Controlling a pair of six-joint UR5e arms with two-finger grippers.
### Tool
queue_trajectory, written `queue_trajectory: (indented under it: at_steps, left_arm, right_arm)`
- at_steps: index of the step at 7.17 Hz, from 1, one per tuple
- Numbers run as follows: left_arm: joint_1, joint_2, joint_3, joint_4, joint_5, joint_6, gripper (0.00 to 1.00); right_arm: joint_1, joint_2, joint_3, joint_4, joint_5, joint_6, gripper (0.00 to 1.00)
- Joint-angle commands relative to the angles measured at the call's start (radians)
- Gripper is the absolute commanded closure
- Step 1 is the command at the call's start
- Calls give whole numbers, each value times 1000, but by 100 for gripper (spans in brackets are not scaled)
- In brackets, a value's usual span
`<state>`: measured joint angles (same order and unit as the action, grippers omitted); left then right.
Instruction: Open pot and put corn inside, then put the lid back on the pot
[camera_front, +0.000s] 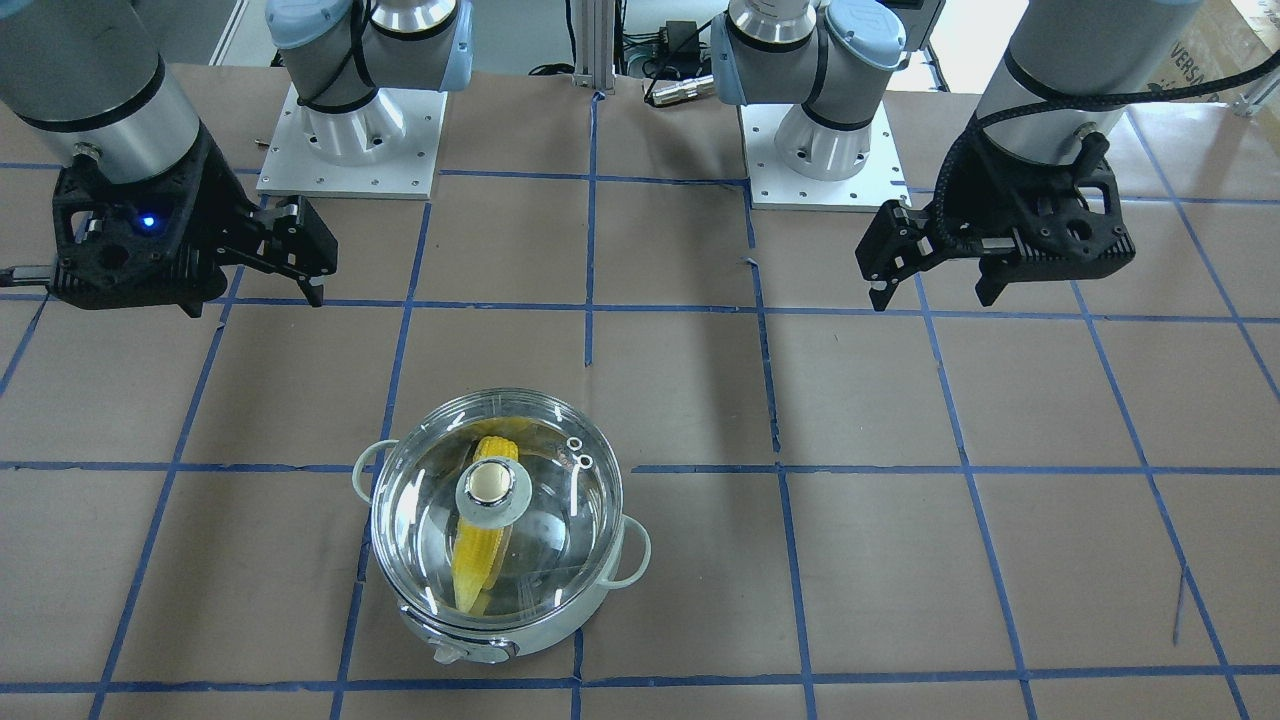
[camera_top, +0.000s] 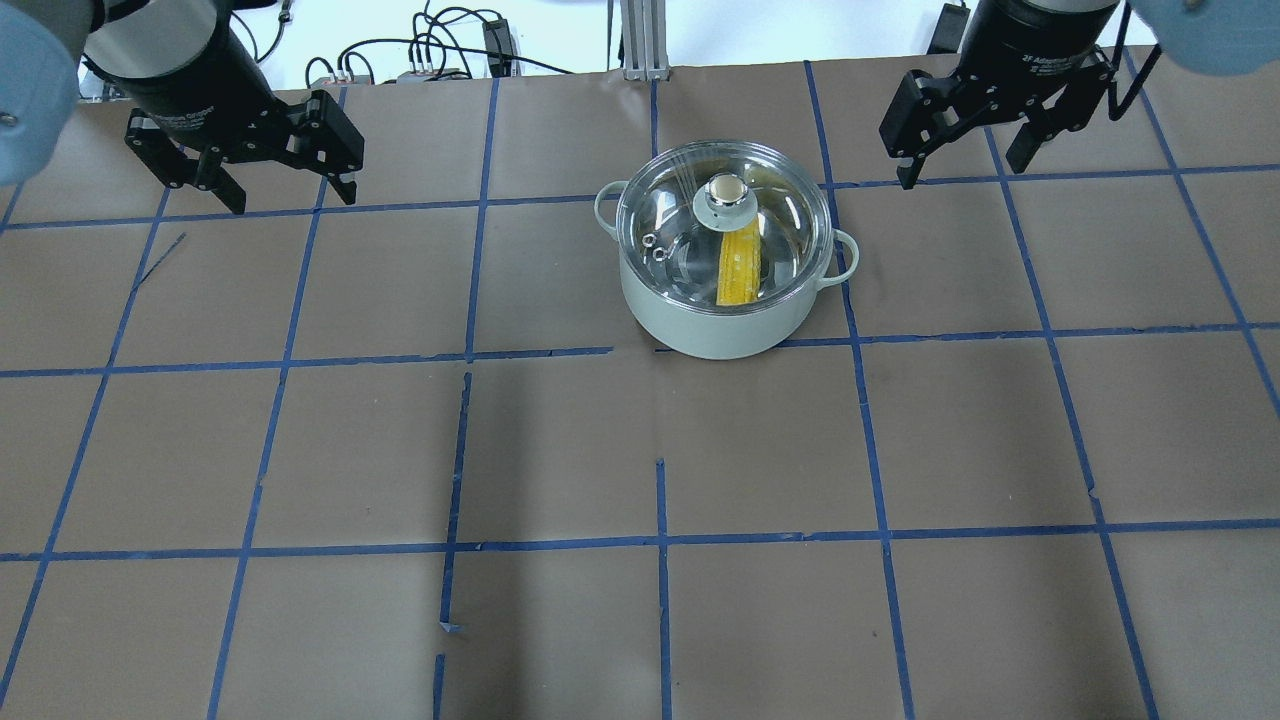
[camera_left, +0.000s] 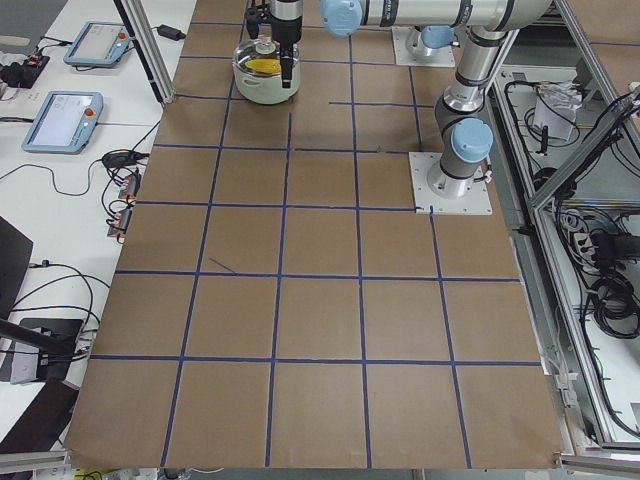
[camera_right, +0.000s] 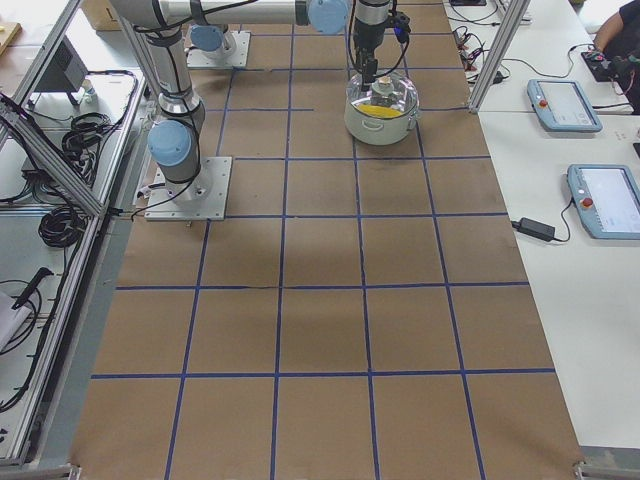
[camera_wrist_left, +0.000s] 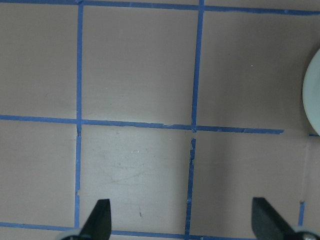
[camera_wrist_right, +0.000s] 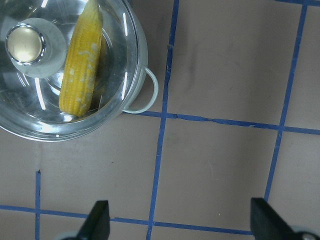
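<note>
The pale mint-white pot (camera_front: 520, 632) stands on the brown paper table, also in the overhead view (camera_top: 700, 330). The clear glass lid (camera_front: 560, 520) with its cream knob (camera_top: 724, 190) sits on the pot. The yellow corn (camera_front: 478, 560) lies inside under the glass, as the overhead view (camera_top: 738, 268) and the right wrist view (camera_wrist_right: 80, 75) also show. My left gripper (camera_top: 292, 195) is open and empty, well to the pot's side. My right gripper (camera_top: 960, 168) is open and empty, just beyond the pot's other side.
Both arm base plates (camera_front: 350, 150) (camera_front: 825, 150) stand at the table's robot side. Blue tape lines (camera_top: 660, 540) grid the paper. Teach pendants (camera_right: 565, 105) lie on a side bench. The left wrist view shows only the pot's edge (camera_wrist_left: 312, 95).
</note>
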<state>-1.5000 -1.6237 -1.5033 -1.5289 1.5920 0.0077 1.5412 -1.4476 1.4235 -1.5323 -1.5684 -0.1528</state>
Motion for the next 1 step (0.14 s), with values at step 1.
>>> queue_trajectory:
  at_steps: [1]
  left_arm:
    - [0, 1, 0, -2, 0, 0, 0]
  right_arm:
    - [0, 9, -5, -15, 2, 1, 0]
